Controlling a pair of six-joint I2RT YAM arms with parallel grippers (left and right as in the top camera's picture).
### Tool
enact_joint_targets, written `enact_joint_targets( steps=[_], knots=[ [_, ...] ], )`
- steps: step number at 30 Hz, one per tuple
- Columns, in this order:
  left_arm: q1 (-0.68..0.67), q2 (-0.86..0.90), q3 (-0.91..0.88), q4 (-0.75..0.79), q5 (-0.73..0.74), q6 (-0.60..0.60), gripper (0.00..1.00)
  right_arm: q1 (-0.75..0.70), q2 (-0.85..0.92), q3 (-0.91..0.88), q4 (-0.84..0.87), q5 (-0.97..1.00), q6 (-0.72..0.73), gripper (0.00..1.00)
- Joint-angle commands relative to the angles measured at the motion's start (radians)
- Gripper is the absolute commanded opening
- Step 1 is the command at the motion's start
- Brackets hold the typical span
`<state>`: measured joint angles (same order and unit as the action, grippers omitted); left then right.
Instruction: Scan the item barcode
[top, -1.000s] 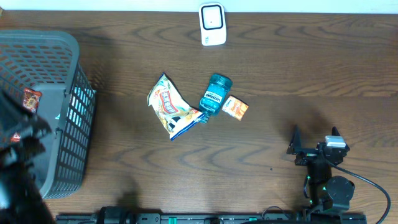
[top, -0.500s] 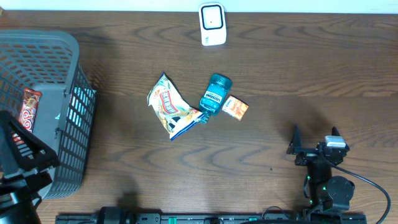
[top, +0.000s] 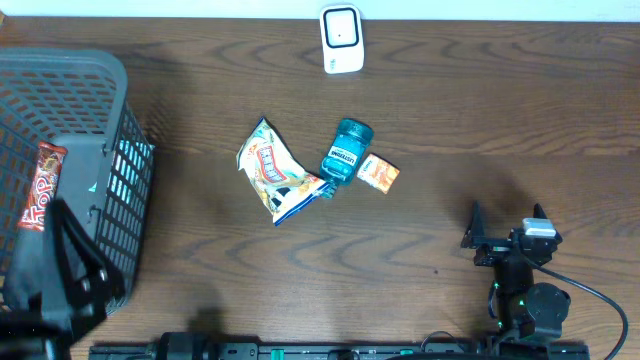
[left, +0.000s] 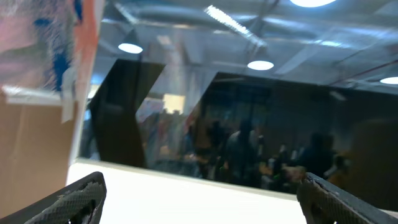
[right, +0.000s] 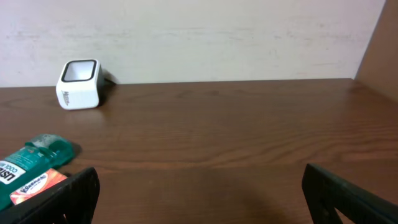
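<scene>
The barcode scanner (top: 341, 38), a small white unit with a dark window, stands at the middle of the table's (top: 480, 110) far edge. Three items lie grouped near the table's centre. The snack bag (top: 272, 172) is crumpled and lies flat. The teal mouthwash bottle (top: 346, 152) lies on its side, with its cap end touching the bag's right corner. The small orange box (top: 379, 172) rests against the bottle's right side. A grey mesh basket (top: 110, 170) occupies the left edge and contains a red-wrapped candy bar (top: 40, 185). The left arm (top: 60, 290) appears as a dark, blurred mass over the basket's near corner. The left gripper (left: 205, 199) has its fingers wide apart, and its camera is tilted up toward ceiling lights and a dark window. The right gripper (right: 205, 196) sits low near the near edge, toward the right corner, with its fingers wide apart and aimed across the table toward the far edge, right of the scanner, well apart from the items.
</scene>
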<state>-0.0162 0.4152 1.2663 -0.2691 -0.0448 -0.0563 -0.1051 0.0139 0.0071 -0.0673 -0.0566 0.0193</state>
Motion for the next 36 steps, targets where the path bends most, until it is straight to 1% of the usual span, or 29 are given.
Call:
enact_joint_targets(
  steps=[1, 14, 18, 31, 35, 36],
  knots=[
    [-0.002, -0.069, 0.000, 0.004, 0.095, -0.010, 0.98, 0.008, 0.000, -0.002, -0.003, -0.005, 0.013, 0.99],
    [-0.003, -0.274, 0.000, -0.004, 0.300, -0.010, 0.98, 0.008, 0.000, -0.002, -0.003, -0.006, 0.013, 0.99],
    [-0.003, -0.290, 0.000, -0.004, 0.299, -0.032, 0.98, 0.008, 0.000, -0.002, -0.003, -0.005, 0.013, 0.99],
    [-0.001, -0.293, -0.010, -0.006, 0.299, -0.035, 0.98, 0.008, 0.000, -0.002, -0.003, -0.005, 0.013, 0.99],
    [-0.001, -0.293, -0.046, 0.006, 0.294, -0.035, 0.98, 0.008, 0.000, -0.002, -0.003, -0.005, 0.013, 0.99],
    [-0.001, -0.293, -0.082, 0.030, 0.280, -0.035, 0.98, 0.008, 0.000, -0.002, -0.003, -0.006, 0.013, 0.99]
  ],
)
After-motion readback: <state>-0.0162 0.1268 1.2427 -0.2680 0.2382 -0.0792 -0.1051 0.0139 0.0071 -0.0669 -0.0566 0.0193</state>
